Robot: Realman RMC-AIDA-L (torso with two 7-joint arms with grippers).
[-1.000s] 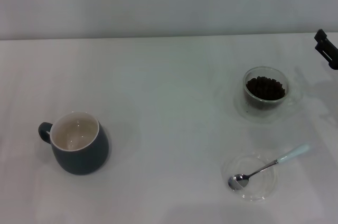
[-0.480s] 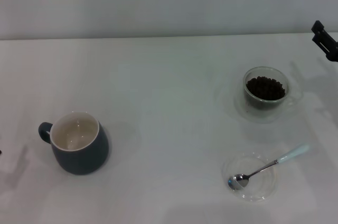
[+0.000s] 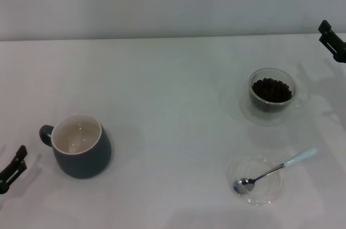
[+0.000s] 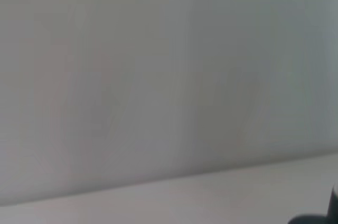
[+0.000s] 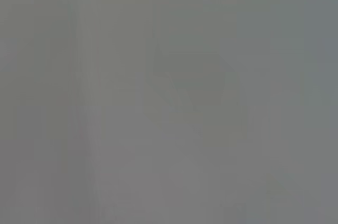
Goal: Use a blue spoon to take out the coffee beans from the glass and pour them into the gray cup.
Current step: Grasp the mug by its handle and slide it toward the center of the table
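Note:
The gray cup (image 3: 80,146) stands empty at the left of the white table, its handle pointing left. The glass (image 3: 272,95) with coffee beans (image 3: 272,89) stands at the right. The blue spoon (image 3: 273,170) lies across a flat clear saucer (image 3: 256,181) in front of the glass, bowl on the saucer, pale blue handle pointing back right. My left gripper (image 3: 12,169) shows at the left edge, just left of the gray cup. My right gripper (image 3: 333,40) shows at the right edge, behind and right of the glass. Both wrist views show blank surfaces, the left one also a dark shape at its lower right corner.
The white table (image 3: 173,88) ends at a pale wall along the back.
My left gripper has come into view at the lower left edge beside the gray cup. My right gripper has risen slightly toward the back. The cup, glass and spoon have not moved.

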